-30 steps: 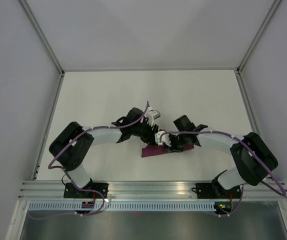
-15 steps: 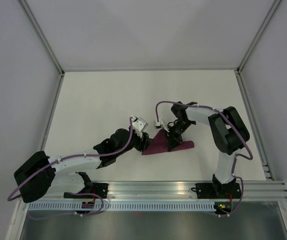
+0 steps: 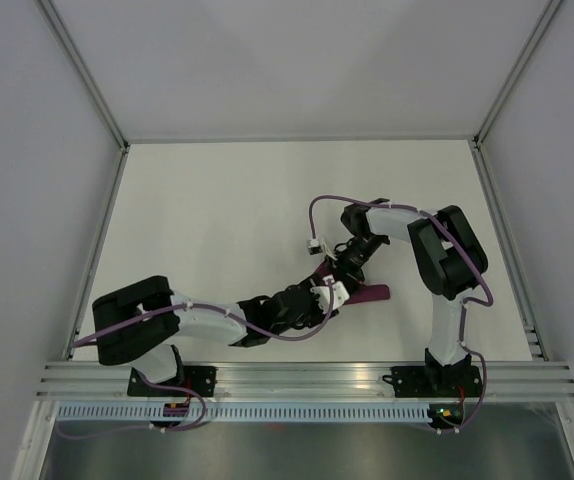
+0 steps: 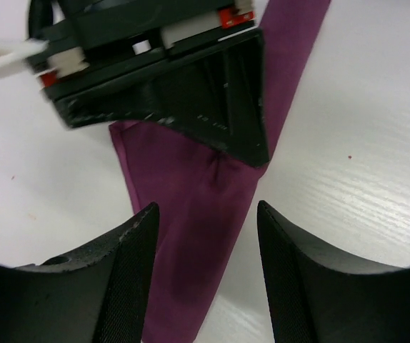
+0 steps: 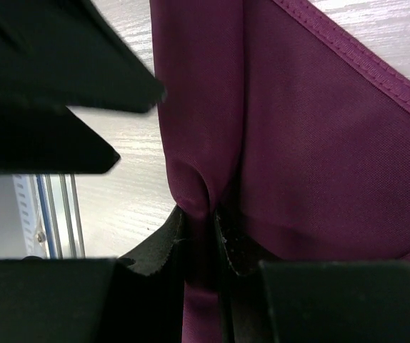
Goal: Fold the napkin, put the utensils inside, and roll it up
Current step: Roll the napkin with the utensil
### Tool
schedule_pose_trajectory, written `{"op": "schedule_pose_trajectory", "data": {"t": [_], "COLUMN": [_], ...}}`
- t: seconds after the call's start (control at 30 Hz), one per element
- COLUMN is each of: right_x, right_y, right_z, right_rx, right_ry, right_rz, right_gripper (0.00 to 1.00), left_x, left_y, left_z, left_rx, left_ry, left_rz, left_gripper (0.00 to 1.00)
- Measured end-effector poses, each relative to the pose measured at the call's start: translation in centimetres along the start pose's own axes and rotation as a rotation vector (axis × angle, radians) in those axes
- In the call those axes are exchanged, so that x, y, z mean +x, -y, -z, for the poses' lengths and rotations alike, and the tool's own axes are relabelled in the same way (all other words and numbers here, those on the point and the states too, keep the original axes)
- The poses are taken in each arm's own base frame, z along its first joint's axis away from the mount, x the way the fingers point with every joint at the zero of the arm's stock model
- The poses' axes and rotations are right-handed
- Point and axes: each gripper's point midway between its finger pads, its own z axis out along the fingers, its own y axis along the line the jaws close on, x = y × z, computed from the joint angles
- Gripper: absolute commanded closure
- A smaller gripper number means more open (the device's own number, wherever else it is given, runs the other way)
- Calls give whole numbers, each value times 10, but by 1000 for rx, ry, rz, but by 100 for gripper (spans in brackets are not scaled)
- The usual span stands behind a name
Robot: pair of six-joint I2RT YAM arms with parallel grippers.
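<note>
Pinching raised crease of napkin (image 5: 312, 143) in right gripper (image 5: 203, 214), with jaws pressed on cloth, likely anchoring fold. Hovering left gripper (image 4: 205, 209) above strip, with jaws spread astride it, probably readying grasp. Lying near-centre on table (image 3: 217, 200), between both arms.

Top cam sits high up behind the arm bases (image 3: 172, 382), staring down at the whole flat white bench (image 3: 217, 200) from pretty far off. Left wrist cam peers past the black left jaws, super close, down onto the deep magenta-purple cloth napkin (image 4: 191, 236), and right wrist cam is jammed even tighter past the black right jaws onto that same cloth. All three overlap there.
</note>
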Motion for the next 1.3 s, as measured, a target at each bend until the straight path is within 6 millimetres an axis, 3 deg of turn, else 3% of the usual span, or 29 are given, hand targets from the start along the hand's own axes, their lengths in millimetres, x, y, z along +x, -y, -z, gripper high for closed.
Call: {"op": "schedule_pose_trajectory", "data": {"t": [0.13,0.3,0.47,0.57,0.77,0.83,1.17,1.3], "right_x": [2,4,6,7,9,10,12,8], "right_y": [-1,-2,-4,-6,-6,-5,-9,-6], "right_z": [0,0,-1,-1,-1,1,9,16], "right_rx": [-7,-14,-31,-46,-51,-49,-24,41], "right_ry": [-4,-7,-9,-5,-4,-4,-11,-2], "right_rz": [-17,-33,-58,-79,-91,-95,-117,-80], "right_gripper": [91,91,91,91,90,88,46,39], "left_x": [-1,2,20,19,22,20,13,11], "left_y": [15,22,29,30,37,39,40,35], "left_z": [-15,-26,-35,-39,-45,-45,-53,-56], "left_rx": [38,68,93,90,109,120,242,312], "left_ry": [-6,-7,-44,-28,-19,-12,-18,-16], "left_rz": [-88,-145,-188,-194,-205,-211,-123,-28], "left_gripper": [30,30,32,45,97,98,98,98]}}
